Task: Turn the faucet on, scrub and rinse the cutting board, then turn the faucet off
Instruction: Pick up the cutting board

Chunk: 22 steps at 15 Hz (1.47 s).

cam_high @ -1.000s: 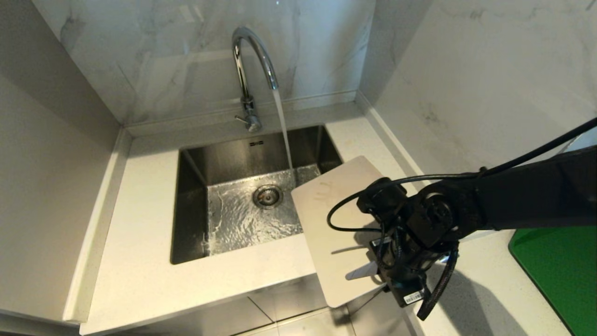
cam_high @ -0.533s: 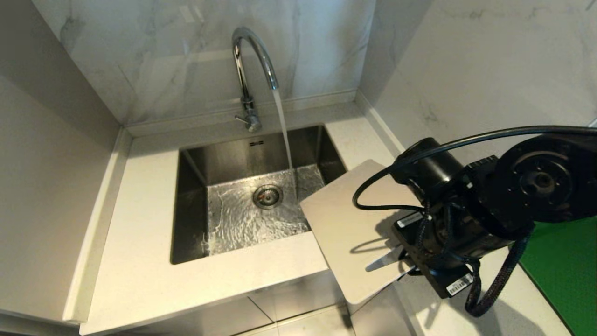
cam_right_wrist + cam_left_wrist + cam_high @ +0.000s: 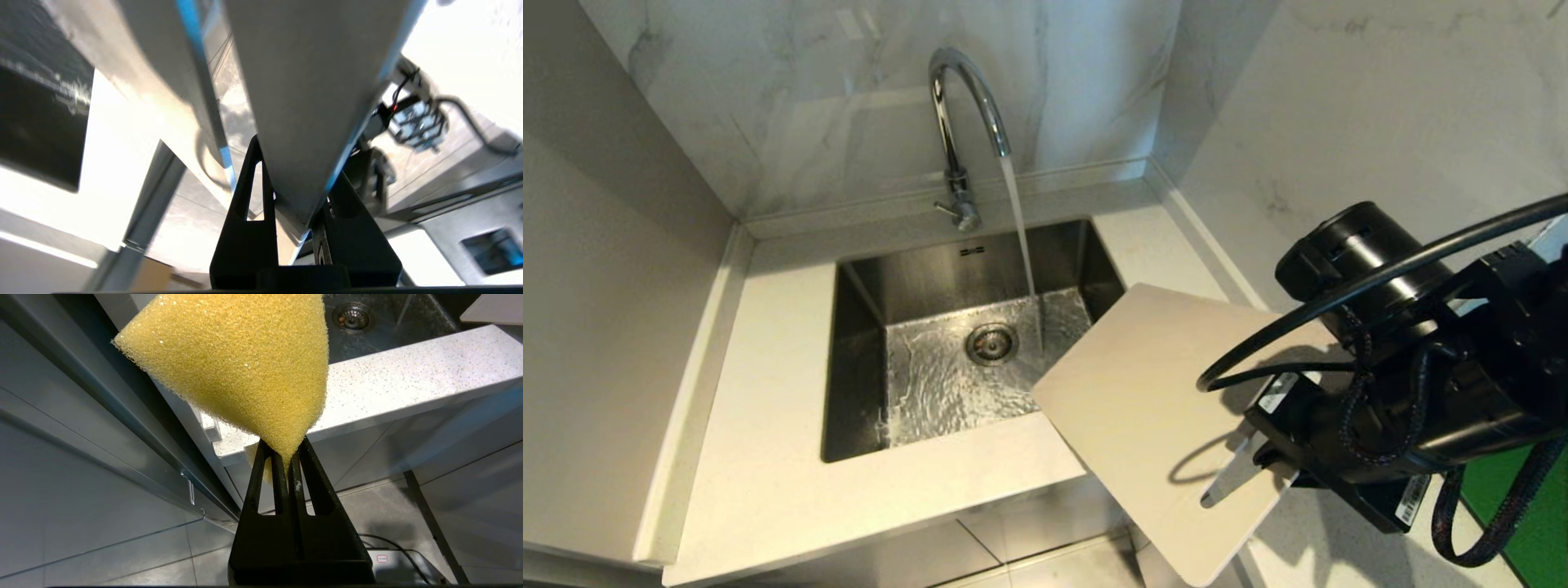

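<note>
The chrome faucet [image 3: 960,106] stands behind the sink with water pouring from its spout. My right gripper [image 3: 1262,461] is shut on the near end of the beige cutting board [image 3: 1143,408], close to its slot handle. The board hangs tilted above the counter's right part, its far corner reaching over the sink's right edge and beside the stream. In the right wrist view the board [image 3: 310,81] runs out from between the black jaws of the right gripper [image 3: 292,179]. My left gripper [image 3: 284,451] is parked in front of the counter, shut on a yellow sponge [image 3: 241,359].
The steel sink [image 3: 866,294] has water swirling round its drain. A pale counter [image 3: 768,408] surrounds it, with marble walls behind and to the right. A dark green mat [image 3: 1535,523] lies at the far right. The floor shows below the counter's front edge.
My right arm has risen and swung to the right, lifting the cutting board off the counter and tilting it. Water keeps running. The left arm has not moved.
</note>
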Motion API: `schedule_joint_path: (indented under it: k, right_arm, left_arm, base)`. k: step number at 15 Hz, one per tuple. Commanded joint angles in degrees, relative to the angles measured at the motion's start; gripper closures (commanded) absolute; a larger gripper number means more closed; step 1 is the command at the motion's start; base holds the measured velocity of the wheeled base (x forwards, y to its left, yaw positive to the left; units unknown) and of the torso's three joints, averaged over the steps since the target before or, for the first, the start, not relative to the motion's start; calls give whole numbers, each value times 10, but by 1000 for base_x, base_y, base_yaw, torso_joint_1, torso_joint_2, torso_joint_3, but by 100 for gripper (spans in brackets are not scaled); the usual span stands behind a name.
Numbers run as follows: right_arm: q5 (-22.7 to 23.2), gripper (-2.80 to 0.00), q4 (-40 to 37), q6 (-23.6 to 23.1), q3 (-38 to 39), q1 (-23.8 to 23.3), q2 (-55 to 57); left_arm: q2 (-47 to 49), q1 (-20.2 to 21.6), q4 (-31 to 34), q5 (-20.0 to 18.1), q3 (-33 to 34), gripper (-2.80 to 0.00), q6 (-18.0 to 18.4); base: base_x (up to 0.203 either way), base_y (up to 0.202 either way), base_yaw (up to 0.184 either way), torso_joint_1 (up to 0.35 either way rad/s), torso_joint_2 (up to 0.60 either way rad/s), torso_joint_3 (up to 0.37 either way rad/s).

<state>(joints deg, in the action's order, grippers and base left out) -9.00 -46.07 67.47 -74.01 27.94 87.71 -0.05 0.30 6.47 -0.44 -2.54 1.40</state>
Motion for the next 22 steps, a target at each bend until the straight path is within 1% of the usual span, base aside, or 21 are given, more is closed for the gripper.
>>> schedule_joint_path:
  k: [1, 4, 9, 12, 15, 17, 18, 19, 21, 22]
  right_arm:
    - [-1, 0, -2, -44, -3, -1, -9]
    - [-1, 0, -2, -135, -8, -10, -18]
    - [-2, 0, 1, -270, -34, -31, -15]
    - [-1, 0, 11, -391, -39, -55, -15]
    - [-2, 0, 48, -456, -47, -73, -3]
    - [-1, 0, 79, -508, -51, -80, -3]
    - [-1, 0, 95, -523, -51, -81, -3]
    - [-1, 0, 106, -528, -58, -82, -2]
    - [1, 0, 107, -518, -88, -82, 7]
    - [12, 0, 108, -504, -108, -84, 11]
  left_arm:
    - [0, 0, 0, 0, 0, 0, 0]
    - [0, 0, 0, 0, 0, 0, 0]
    - [0, 0, 0, 0, 0, 0, 0]
    - [0, 0, 0, 0, 0, 0, 0]
    - [0, 0, 0, 0, 0, 0, 0]
    - [0, 0, 0, 0, 0, 0, 0]
    - [0, 0, 0, 0, 0, 0, 0]
    - [0, -1, 0, 0, 0, 0, 0]
    - [0, 0, 0, 0, 0, 0, 0]
    - [0, 0, 0, 0, 0, 0, 0]
  base:
    - [0, 0, 0, 0, 0, 0]
    - [0, 0, 0, 0, 0, 0]
    - [0, 0, 0, 0, 0, 0]
    - [0, 0, 0, 0, 0, 0]
    - [0, 0, 0, 0, 0, 0]
    - [0, 0, 0, 0, 0, 0]
    - [0, 0, 0, 0, 0, 0]
    - [0, 0, 0, 0, 0, 0]
    - [0, 0, 0, 0, 0, 0]
    - [0, 0, 0, 0, 0, 0]
